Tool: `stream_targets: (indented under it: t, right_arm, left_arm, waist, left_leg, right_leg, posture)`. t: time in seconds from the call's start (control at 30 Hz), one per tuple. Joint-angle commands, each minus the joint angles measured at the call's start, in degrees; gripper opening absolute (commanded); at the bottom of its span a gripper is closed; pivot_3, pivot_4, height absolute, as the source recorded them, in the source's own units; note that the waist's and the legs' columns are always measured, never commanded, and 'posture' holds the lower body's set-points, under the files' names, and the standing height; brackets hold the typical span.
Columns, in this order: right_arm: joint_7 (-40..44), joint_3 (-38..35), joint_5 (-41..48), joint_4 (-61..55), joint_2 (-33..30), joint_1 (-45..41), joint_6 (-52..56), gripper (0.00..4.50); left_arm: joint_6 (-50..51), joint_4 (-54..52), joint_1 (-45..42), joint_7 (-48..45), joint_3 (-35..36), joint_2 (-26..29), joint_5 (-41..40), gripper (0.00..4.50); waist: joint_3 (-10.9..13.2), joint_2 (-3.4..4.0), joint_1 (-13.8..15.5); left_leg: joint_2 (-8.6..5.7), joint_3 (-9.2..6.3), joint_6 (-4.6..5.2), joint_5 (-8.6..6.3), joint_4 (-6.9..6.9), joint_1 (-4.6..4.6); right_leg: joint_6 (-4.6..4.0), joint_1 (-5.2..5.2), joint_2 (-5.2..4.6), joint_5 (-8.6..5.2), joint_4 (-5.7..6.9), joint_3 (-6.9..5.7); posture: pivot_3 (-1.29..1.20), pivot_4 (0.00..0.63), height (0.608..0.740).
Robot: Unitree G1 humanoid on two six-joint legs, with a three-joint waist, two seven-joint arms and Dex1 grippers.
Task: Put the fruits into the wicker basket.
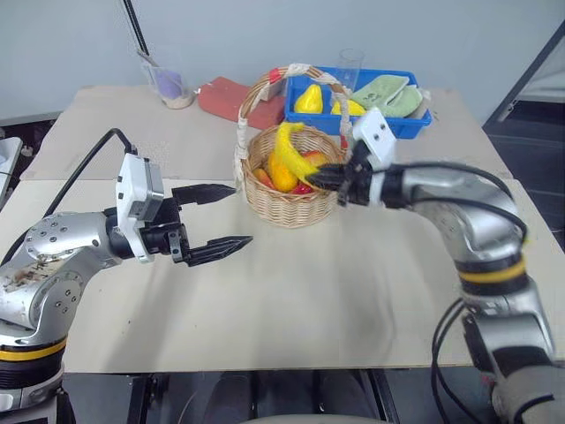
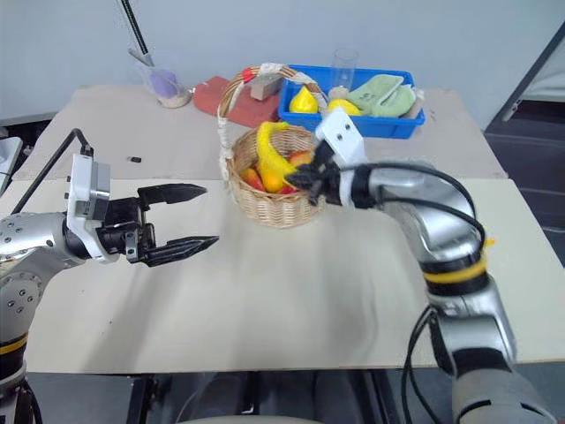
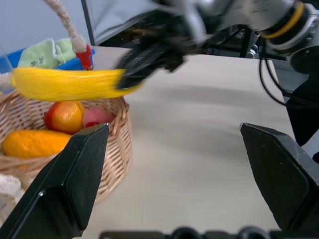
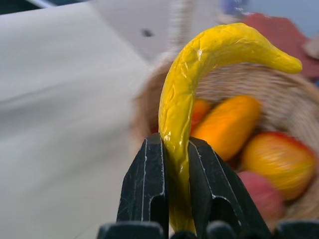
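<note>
My right gripper (image 1: 320, 177) is shut on the curved yellow banana (image 1: 290, 152) and holds it over the rim of the round wicker basket (image 1: 291, 208). In the right wrist view the banana (image 4: 192, 89) rises from between the two black fingers (image 4: 144, 184). Inside the basket lie an orange-yellow mango-like fruit (image 3: 35, 143) and a red-orange peach-like fruit (image 3: 65, 115) beside a red one (image 3: 97, 117). My left gripper (image 1: 228, 216) hangs open above the table to the left of the basket, with nothing between its fingers.
A blue plastic bin (image 1: 402, 126) behind the basket holds a yellow pear (image 1: 309, 99), a lemon and green cloths. A red pad (image 1: 225, 95) and a clear cup (image 1: 168, 84) stand at the back left. The tan table (image 1: 291, 300) has free room in front.
</note>
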Motion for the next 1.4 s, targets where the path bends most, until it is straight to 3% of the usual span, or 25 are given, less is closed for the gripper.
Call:
stream_targets:
  t: [0.03,0.2,0.33,0.5,0.63,0.8,1.17,1.27,1.4]
  right_arm:
    - [-1.0,-1.0,-2.6,3.5,1.5,-3.0,-3.6,1.25]
    - [-1.3,-2.3,-2.8,2.9,3.1,-3.3,-3.5,2.92]
    - [0.8,-4.7,0.7,-5.2,1.0,-0.1,-0.6,4.30]
    - [3.5,-8.2,3.0,-13.0,-5.6,5.6,1.4,4.30]
    - [-0.4,-14.9,2.4,-15.4,-9.8,10.4,1.4,4.30]
    - [-4.5,-12.7,-1.7,-7.6,-6.2,8.1,-4.0,4.30]
    - [-8.4,-10.1,-10.1,24.6,6.3,-6.0,-22.6,4.30]
    - [-8.2,-10.8,-10.4,28.0,7.3,-7.3,-24.9,3.50]
    - [-7.4,-10.8,-10.2,29.3,7.8,-7.6,-26.3,2.06]
  left_arm:
    - [-0.5,-1.4,-1.0,1.1,1.3,-0.2,-1.1,4.50]
    - [-0.7,-1.6,-1.0,1.9,0.8,-0.8,-0.7,4.50]
    - [-1.0,-1.2,-1.5,2.3,0.3,-1.3,-0.2,4.50]
    - [-1.2,-1.3,-1.3,2.3,0.0,-1.5,0.2,4.50]
    - [-1.7,-0.9,-1.4,2.3,-0.3,-1.8,0.7,4.50]
    - [-2.5,0.6,-3.0,1.9,-1.6,-2.4,1.6,4.50]
    - [-3.7,2.0,-4.5,1.5,-3.2,-3.9,3.7,4.50]
    - [-3.9,1.6,-4.0,1.9,-3.1,-4.2,3.9,4.50]
    - [-4.2,1.6,-3.7,2.3,-2.8,-4.2,4.2,4.50]
  waist:
    - [0.0,0.00,0.1]
    - [0.0,0.01,-0.1]
    - [0.0,0.01,0.1]
    - [0.0,0.01,0.2]
    - [0.0,0.00,0.5]
    - [0.0,0.00,-0.5]
    - [0.0,0.01,-0.2]
    - [0.0,0.02,-0.1]
    - [0.0,0.02,-0.2]
  left_leg:
    - [0.00,-0.01,0.00,0.00,0.00,0.00]
    - [0.00,0.01,-0.06,0.04,0.01,-0.42]
    - [0.00,-0.02,-0.14,0.08,0.02,-0.50]
    - [-0.01,-0.04,-0.12,0.07,0.05,-0.54]
    - [-0.01,-0.03,-0.12,0.07,0.05,-0.55]
    - [0.02,0.02,-0.12,0.07,0.02,-0.34]
    - [-0.02,0.05,-0.21,0.13,-0.01,-0.46]
    - [-0.03,0.05,-0.24,0.15,0.00,-0.52]
    - [-0.01,0.04,-0.24,0.15,-0.01,-0.52]
  right_leg:
    - [0.00,-0.02,0.00,0.00,0.00,-0.01]
    - [0.00,-0.46,-0.01,0.01,0.11,0.01]
    - [0.00,-0.54,-0.01,0.01,0.15,-0.02]
    - [0.01,-0.49,-0.03,0.02,0.08,-0.04]
    - [0.01,-0.48,-0.03,0.02,0.05,-0.04]
    - [0.00,-0.47,0.05,0.01,-0.01,0.09]
    - [0.02,-0.51,-0.02,0.03,0.09,0.04]
    - [0.04,-0.53,-0.04,0.04,0.07,0.01]
    - [0.04,-0.53,-0.02,0.04,0.08,0.01]
  posture:
    - [0.00,0.150,0.740]
    - [0.00,0.150,0.740]
    - [0.00,0.150,0.740]
    - [0.00,0.150,0.740]
    - [0.00,0.150,0.740]
    - [0.00,0.150,0.740]
    - [0.00,0.150,0.740]
    - [0.00,0.150,0.740]
    - [0.00,0.150,0.740]
